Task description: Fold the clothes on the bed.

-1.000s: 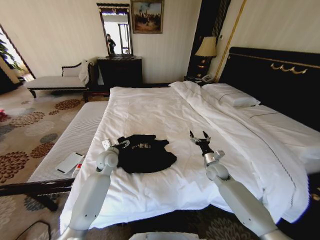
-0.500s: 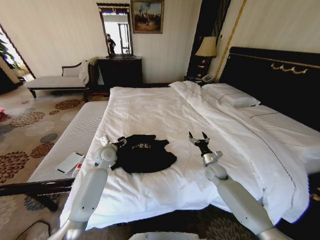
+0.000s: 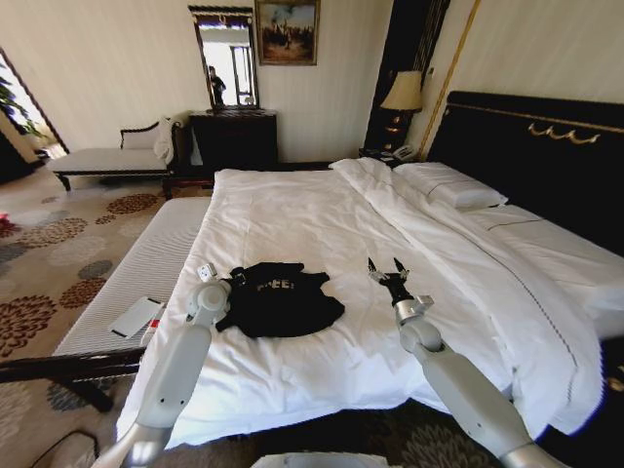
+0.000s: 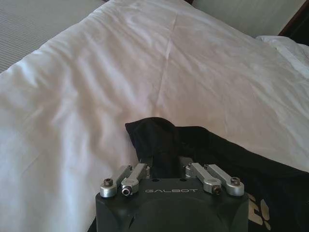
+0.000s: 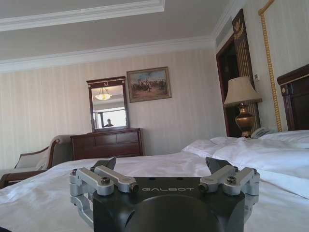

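T-shirt point(image 3: 283, 298) lies bunched on the bed point(image 3: 322, 219), near the foot edge, lettering up. Left gripper point(image 3: 219, 280) sits at the shirt's left edge; in the wrist view its fingers point(image 4: 136, 175) go down into a raised black fold, though whether they pinch cloth cannot be told. Right gripper point(image 3: 388, 270) hovers spread and empty, well right of the shirt. Judgement: thin cotton, light, limp; it will sag and drag on the sheet. Best held at hem corners or shoulder seams, one per gripper.
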